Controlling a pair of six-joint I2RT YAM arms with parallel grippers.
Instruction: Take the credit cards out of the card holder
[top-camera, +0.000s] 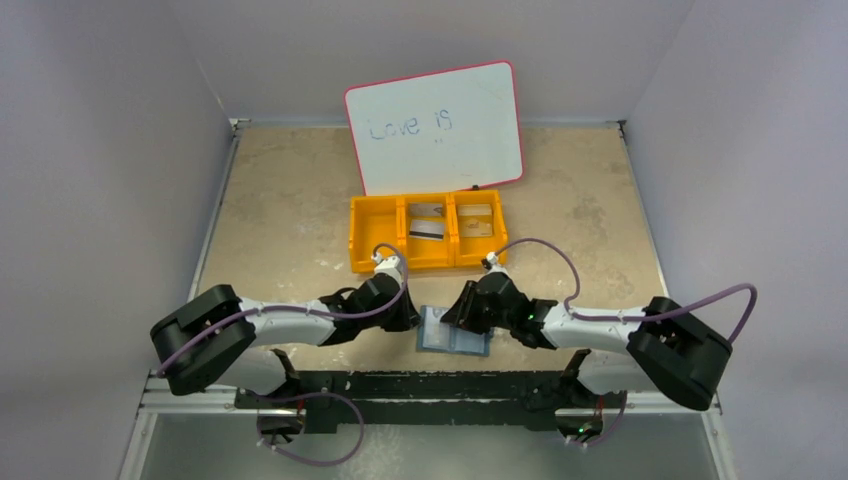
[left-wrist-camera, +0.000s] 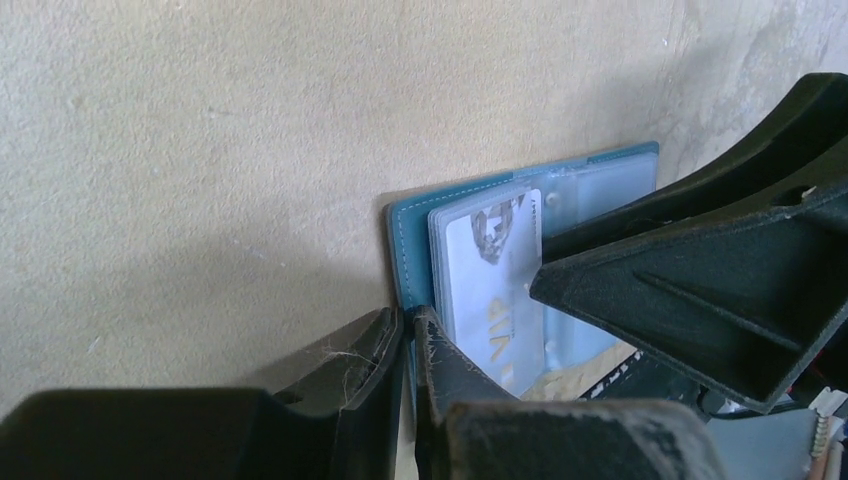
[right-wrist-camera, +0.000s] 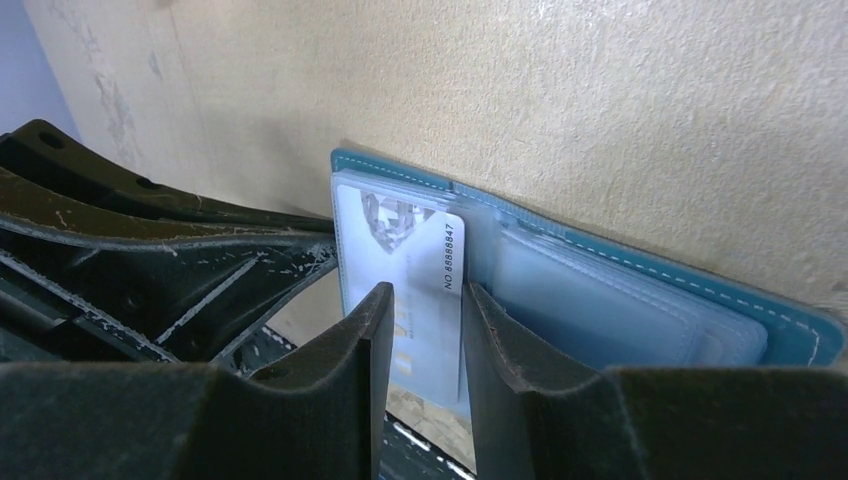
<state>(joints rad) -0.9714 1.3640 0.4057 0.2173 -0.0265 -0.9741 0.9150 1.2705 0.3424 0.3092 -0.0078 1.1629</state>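
Note:
The teal card holder (top-camera: 455, 338) lies open on the table between my two grippers. In the left wrist view its teal left edge (left-wrist-camera: 408, 240) runs between my left gripper's (left-wrist-camera: 410, 325) fingers, which are shut on it. A silver card (left-wrist-camera: 495, 270) marked VIP sticks out of the left pocket. In the right wrist view my right gripper (right-wrist-camera: 425, 300) is open, its fingers either side of that card (right-wrist-camera: 400, 240) by its numbered edge. The holder's right half (right-wrist-camera: 620, 310) shows clear blue-grey pockets. In the top view the left gripper (top-camera: 412, 320) is at the holder's left edge and the right gripper over its middle.
An orange three-compartment bin (top-camera: 378, 240) stands just behind the grippers, with cards in its middle (top-camera: 428, 228) and right (top-camera: 477, 222) compartments. A pink-rimmed whiteboard (top-camera: 435, 125) leans behind it. Walls close in the table on the left, back and right.

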